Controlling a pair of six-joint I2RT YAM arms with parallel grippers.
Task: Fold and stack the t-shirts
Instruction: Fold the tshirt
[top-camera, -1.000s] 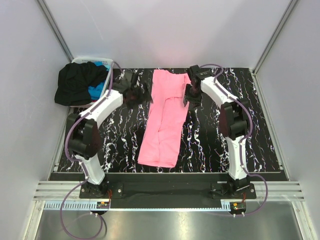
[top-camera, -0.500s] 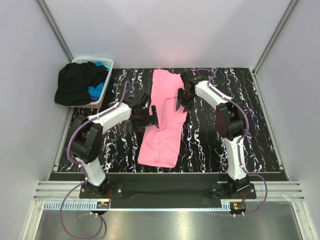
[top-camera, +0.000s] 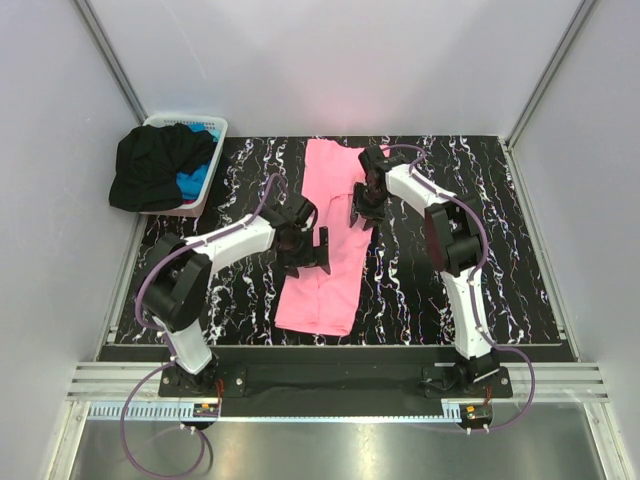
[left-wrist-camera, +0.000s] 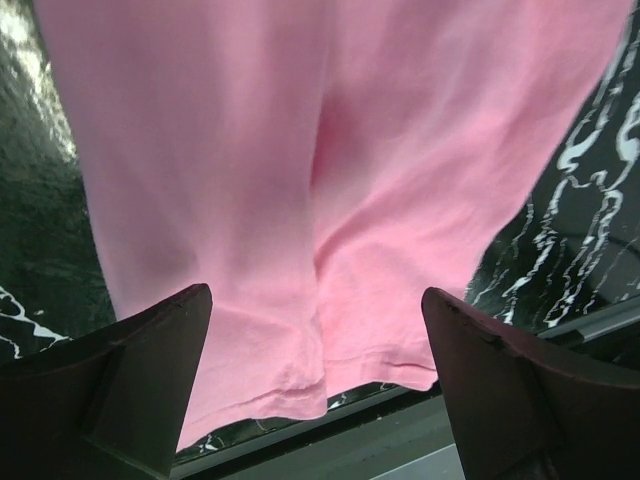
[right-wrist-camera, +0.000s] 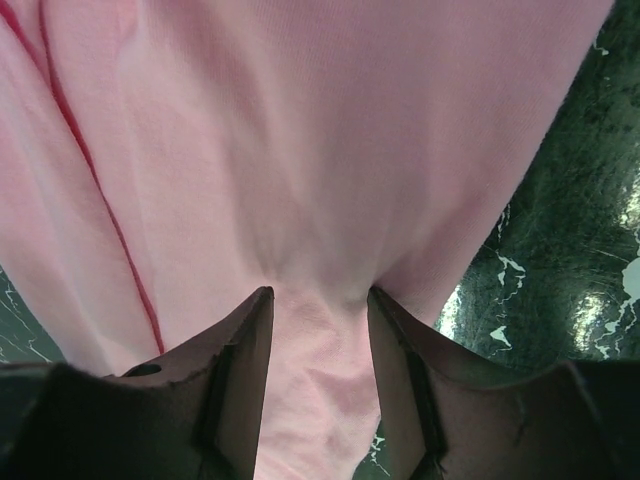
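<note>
While my right gripper (right-wrist-camera: 318, 300) is part open on the pink t-shirt (right-wrist-camera: 300, 150), I aim the left gripper (left-wrist-camera: 317, 292) (jaws spread wide) squarely at its hem

L arm (top-camera: 232, 238) bent inward, L fingers (left-wrist-camera: 130, 380) wide. R arm (top-camera: 412, 188) fwd, R fingers (right-wrist-camera: 232, 375) part open on pink t-shirt (right-wrist-camera: 300, 150).

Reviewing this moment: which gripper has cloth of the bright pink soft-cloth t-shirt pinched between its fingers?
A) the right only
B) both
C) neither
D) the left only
C: in the right wrist view the right gripper has its fingers apart on the bright pink t-shirt, with no cloth pinched, while the left gripper stands wide open above flat cloth.
</note>
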